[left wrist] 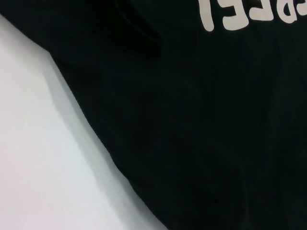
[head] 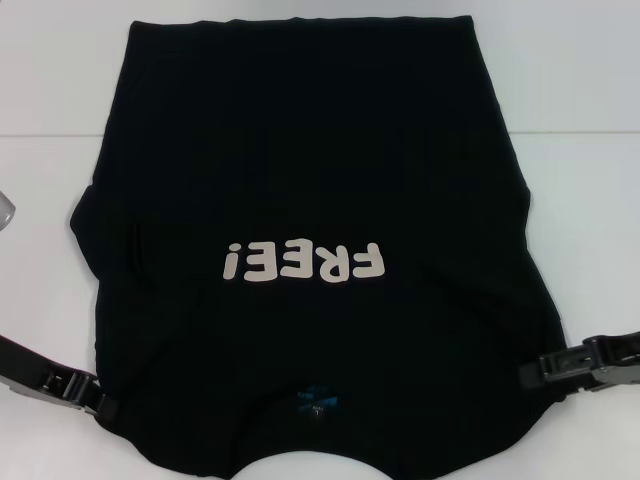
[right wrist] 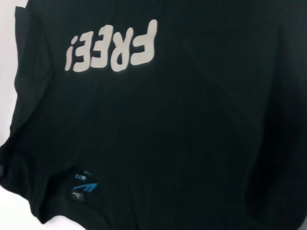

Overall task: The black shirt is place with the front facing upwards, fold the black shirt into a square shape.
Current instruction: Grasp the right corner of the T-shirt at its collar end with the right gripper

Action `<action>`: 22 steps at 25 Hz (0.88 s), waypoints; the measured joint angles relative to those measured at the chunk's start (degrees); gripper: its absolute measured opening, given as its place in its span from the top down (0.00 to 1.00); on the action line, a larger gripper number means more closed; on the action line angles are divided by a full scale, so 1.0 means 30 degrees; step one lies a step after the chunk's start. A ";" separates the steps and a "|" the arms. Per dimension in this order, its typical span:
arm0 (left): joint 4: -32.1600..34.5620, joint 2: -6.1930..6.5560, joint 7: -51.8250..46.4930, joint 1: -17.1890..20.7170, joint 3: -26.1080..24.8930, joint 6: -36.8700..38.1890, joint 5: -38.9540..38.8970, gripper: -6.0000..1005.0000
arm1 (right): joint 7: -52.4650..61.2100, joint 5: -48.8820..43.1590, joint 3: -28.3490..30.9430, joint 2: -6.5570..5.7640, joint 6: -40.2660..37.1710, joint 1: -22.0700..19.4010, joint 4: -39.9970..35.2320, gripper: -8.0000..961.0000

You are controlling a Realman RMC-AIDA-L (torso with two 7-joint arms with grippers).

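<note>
The black shirt (head: 310, 170) lies spread front up on the white table (head: 570, 90), collar toward me. Its pale "FREE!" lettering (head: 303, 262) reads upside down, and a small blue neck label (head: 318, 400) shows near the collar. My left gripper (head: 98, 400) sits at the shirt's near left edge, by the shoulder. At the near right edge, level with the other shoulder, is my right gripper (head: 528, 372). The left wrist view shows the shirt (left wrist: 201, 124) with its edge slanting over the table. Cloth of the shirt (right wrist: 192, 124) and the label (right wrist: 84, 187) fill the right wrist view.
Bare white tabletop (head: 40, 120) lies on both sides of the shirt and beyond its far hem. A small pale, clear object (head: 5, 212) pokes in at the left border of the head view.
</note>
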 joint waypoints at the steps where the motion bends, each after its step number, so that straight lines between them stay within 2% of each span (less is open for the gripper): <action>1: 0.0000 0.0000 -0.0001 -0.0001 0.0000 0.0007 0.0000 0.96 | 0.0001 -0.0015 -0.0001 0.0061 0.0000 0.0088 0.0004 0.13; 8: -0.0001 -0.0001 -0.0009 -0.0005 0.0001 0.0020 0.0000 0.96 | -0.0090 -0.0083 -0.0198 0.0269 0.0001 0.0367 -0.0099 0.19; 16: 0.0000 0.0000 -0.0002 -0.0005 0.0001 0.0018 -0.0029 0.96 | -0.0181 -0.0111 -0.0635 0.0292 0.0179 0.0408 -0.0184 0.25; 21: 0.0000 0.0000 0.0002 -0.0005 0.0000 0.0017 -0.0070 0.96 | -0.0120 -0.0124 -0.0698 0.0288 0.0198 0.0433 -0.0131 0.49; 22: -0.0001 -0.0001 0.0003 -0.0008 0.0001 0.0019 -0.0084 0.96 | -0.0095 -0.0125 -0.0700 0.0287 0.0200 0.0410 -0.0165 0.58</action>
